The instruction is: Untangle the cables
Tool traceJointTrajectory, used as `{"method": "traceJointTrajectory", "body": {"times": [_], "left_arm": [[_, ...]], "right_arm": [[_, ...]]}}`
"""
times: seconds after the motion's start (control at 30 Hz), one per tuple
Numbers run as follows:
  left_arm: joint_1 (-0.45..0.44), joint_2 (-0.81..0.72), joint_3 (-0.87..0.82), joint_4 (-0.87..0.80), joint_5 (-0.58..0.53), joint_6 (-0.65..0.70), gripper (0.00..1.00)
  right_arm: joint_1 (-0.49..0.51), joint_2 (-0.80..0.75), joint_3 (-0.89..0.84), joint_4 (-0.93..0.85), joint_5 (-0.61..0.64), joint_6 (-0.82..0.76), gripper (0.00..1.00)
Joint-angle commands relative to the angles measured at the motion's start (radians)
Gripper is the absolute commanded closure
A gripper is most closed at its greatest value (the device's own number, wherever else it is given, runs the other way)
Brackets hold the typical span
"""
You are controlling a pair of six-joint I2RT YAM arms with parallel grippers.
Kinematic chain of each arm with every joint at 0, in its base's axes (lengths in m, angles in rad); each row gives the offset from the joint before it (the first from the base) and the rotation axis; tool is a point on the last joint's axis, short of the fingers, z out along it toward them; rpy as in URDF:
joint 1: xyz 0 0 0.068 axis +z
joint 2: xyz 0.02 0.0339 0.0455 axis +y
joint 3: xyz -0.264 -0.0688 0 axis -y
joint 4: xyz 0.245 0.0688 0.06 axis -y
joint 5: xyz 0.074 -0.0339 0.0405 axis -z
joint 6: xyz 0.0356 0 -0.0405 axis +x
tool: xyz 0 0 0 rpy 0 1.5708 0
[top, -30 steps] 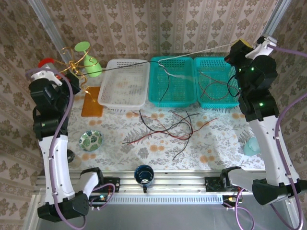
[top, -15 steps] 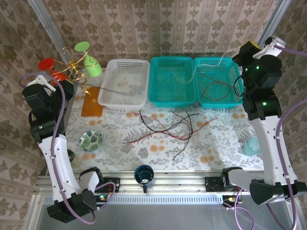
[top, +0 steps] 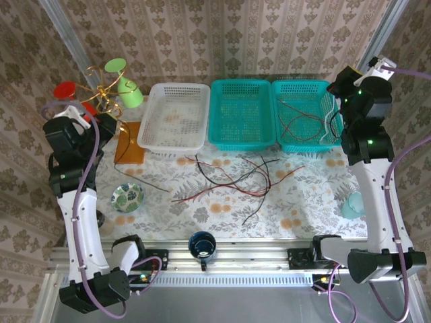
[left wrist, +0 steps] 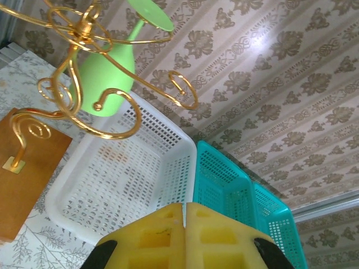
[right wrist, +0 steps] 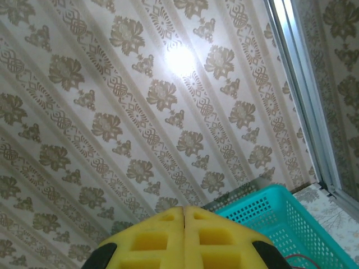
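Observation:
A tangle of red and black cables (top: 236, 178) lies on the flowered cloth in the middle of the table. One black cable (top: 145, 161) runs from beside my left gripper (top: 106, 123) down across the cloth. A red cable (top: 300, 121) lies in the right teal basket (top: 304, 85), and a white cable (top: 330, 126) loops over that basket's right rim below my right gripper (top: 337, 79). My left gripper (left wrist: 184, 204) has its yellow pads pressed together, with no cable visible between them. On my right gripper (right wrist: 184, 208) the pads also meet, aimed at the back wall.
A white basket (top: 156, 138) and a middle teal basket (top: 242, 143) stand at the back. A gold stand (top: 101, 94) with green and red glasses sits on an orange base (top: 128, 145) by my left gripper. A patterned dish (top: 127, 196), dark mug (top: 202, 243) and pale cup (top: 353, 205) are nearer.
The black and white cables stretched between the grippers have gone slack. The white one dropped into the right basket, and the black one fell onto the cloth at the left. Both grippers shifted slightly.

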Motion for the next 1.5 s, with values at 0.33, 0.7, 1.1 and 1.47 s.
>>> {"method": "traceJointTrajectory", "body": {"times": [0.33, 0.7, 1.1, 1.47], "left_arm": [[-0.169, 0.0, 0.046, 0.031, -0.102, 0.037, 1.0], [-0.253, -0.035, -0.048, 0.059, -0.148, 0.012, 1.0], [-0.28, -0.051, -0.069, 0.052, -0.161, 0.009, 1.0], [-0.309, -0.049, -0.106, 0.076, -0.175, 0.002, 1.0]], "right_arm": [[0.149, 0.207, 0.384, 0.021, -0.167, 0.118, 1.0], [0.273, 0.662, 0.891, -0.039, -0.09, 0.133, 1.0], [0.282, 0.959, 1.172, -0.092, -0.104, 0.11, 1.0], [0.298, 1.019, 1.213, -0.207, -0.119, 0.121, 1.0]]}}
